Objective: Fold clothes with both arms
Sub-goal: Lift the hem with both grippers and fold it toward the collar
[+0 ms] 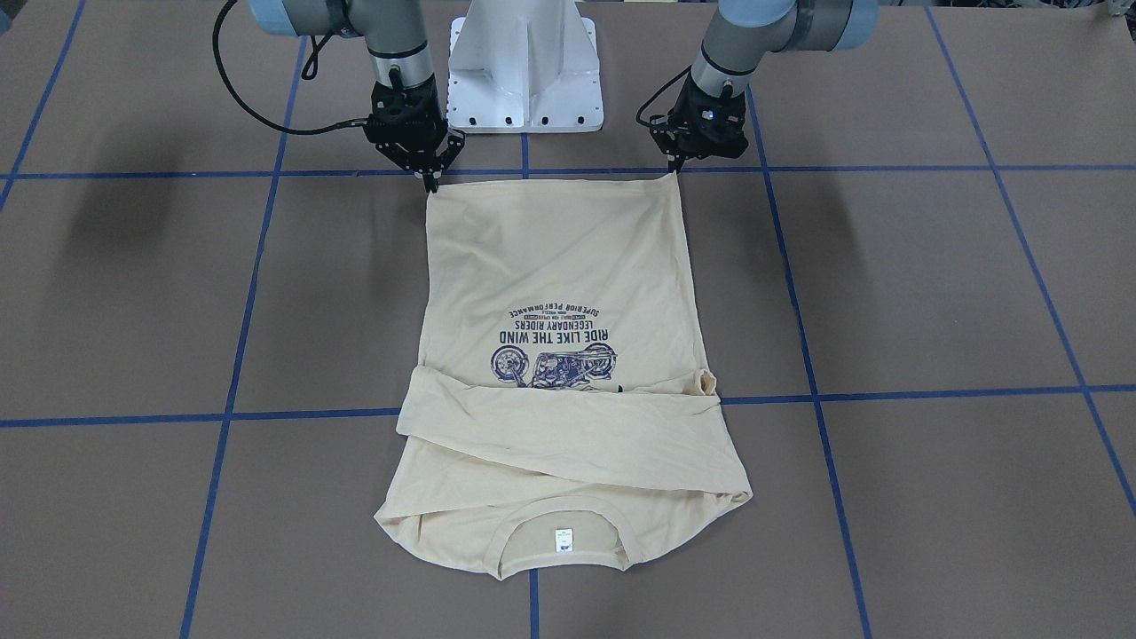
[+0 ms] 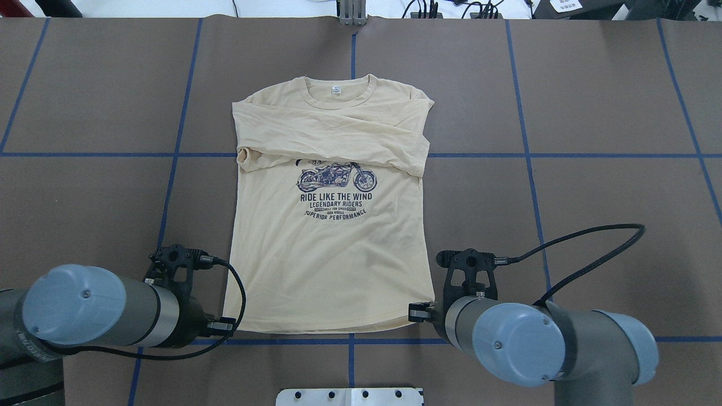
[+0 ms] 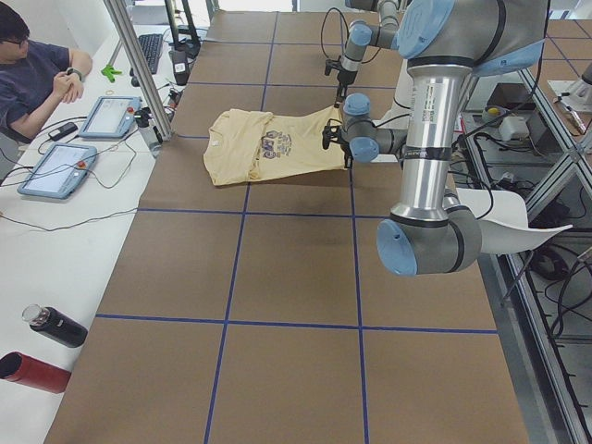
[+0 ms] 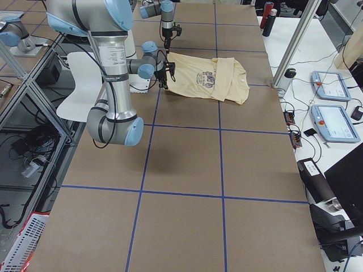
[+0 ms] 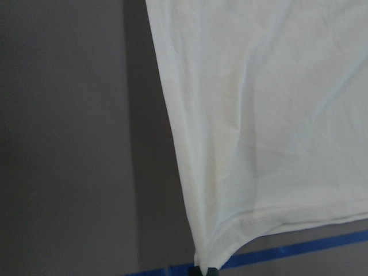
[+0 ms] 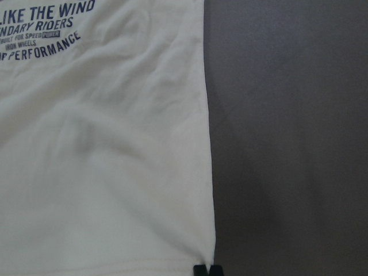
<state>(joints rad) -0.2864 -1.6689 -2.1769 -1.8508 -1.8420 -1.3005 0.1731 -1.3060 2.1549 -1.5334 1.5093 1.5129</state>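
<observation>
Brown sheeting covers the counter (image 1: 932,293), and blue tape lines (image 1: 887,168) divide it into large squares. At its middle lies the cream-yellow long-sleeved T-shirt (image 1: 568,257), print side up, with the hem toward the robot and the neck toward the far side. Both sleeves are folded across the chest, one over the other, and hide the top of the navy motorcycle print (image 2: 337,177). Below the motorcycle the words "RIDE LIKE THE WIND" are readable. A small white neck label (image 2: 336,89) sits inside the collar. The body lies mostly flat with soft wrinkles.

The left claw (image 1: 676,169) is pinched closed on the hem corner at the robot's left. The right claw (image 1: 432,182) is pinched closed on the opposite hem corner. The hem edge runs nearly straight between them. Both claws point tips-down at the counter, just beside a blue line. In each wrist view the hem corner runs into dark fingertips at the bottom edge.

The left arm (image 2: 113,316) and the right arm (image 2: 507,338) reach in from either side of the white pedestal base (image 1: 524,71), and a black cable (image 2: 592,237) loops off the right wrist.

Beyond the counter's far edge a seated person (image 3: 37,74) is at a white bench with two grey tablets (image 3: 55,171). A black bottle (image 3: 55,326) and a red bottle (image 3: 32,370) stand on that bench.
</observation>
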